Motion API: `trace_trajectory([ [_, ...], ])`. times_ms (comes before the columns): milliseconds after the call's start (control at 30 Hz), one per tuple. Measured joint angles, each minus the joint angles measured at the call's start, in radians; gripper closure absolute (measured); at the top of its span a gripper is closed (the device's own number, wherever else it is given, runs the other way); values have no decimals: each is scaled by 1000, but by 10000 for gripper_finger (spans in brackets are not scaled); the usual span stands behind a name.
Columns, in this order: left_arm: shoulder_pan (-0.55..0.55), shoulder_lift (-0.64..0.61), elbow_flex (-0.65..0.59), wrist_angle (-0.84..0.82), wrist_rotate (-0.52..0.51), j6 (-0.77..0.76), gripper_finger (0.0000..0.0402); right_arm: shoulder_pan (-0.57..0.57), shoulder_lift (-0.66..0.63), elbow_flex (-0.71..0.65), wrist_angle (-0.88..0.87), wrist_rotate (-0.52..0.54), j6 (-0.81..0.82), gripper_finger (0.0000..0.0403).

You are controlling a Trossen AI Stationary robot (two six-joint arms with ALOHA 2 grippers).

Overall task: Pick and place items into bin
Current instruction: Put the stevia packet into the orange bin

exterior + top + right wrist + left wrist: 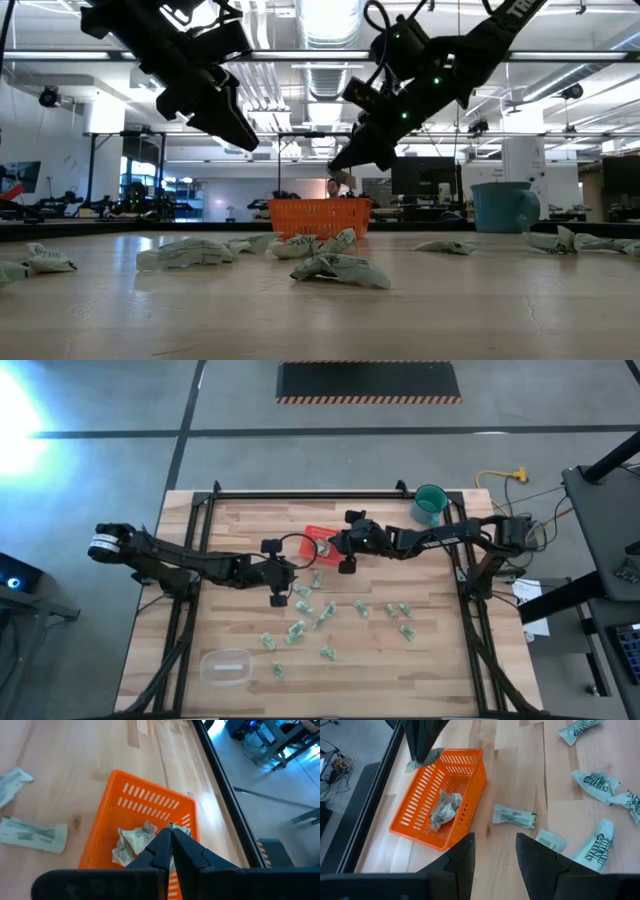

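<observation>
The bin (pixel 312 536) is a small orange-red slotted tray on the table's far middle, with two crumpled wrappers (pixel 445 810) lying inside it. My right gripper (pixel 424 751) hovers over the bin (pixel 145 805), shut on a pale-green item. Several more items (pixel 300 628) lie scattered on the wood nearer the front, some close to the bin (pixel 514 816). My left gripper (pixel 495 852) hangs open above the table just near-left of the bin (pixel 440 795), touching nothing. In the low view both grippers stay clear above the tabletop, the right one (pixel 345 165) over the bin (pixel 318 217). My right gripper pinches a small pale-green wrapper (pixel 430 758) between its two fingertips, coming at it slanting down from the table's right. A bit of the wrapper (pixel 183 831) shows just past the shut fingers. The piece hangs lifted clear, above the bin.
A teal cup (pixel 430 503) stands at the far right corner and a clear rounded container (pixel 226 666) at the near left. The black table frame runs along the edges. Bare wood lies along the front (pixel 420 320).
</observation>
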Motion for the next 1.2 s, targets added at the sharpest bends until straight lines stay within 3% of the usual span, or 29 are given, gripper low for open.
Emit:
trace_trajectory([
  [400, -6, 2, 0, -9, 9, -69, 276, -6, -38, 0, -22, -2, -22, 289],
  [567, -20, 9, 0, -74, 149, -128, 276, 28, -116, 0, -149, -97, -69, 265],
  [633, -31, 15, -4, -94, 193, -177, 276, 50, -154, 0, -216, -147, -72, 262],
  [933, -123, 106, -19, -77, 193, -356, 276, 151, -312, -5, -502, -240, 36, 276],
  [1200, -253, 186, 21, -67, 133, -415, 276, 196, -405, -47, -536, -237, 56, 290],
])
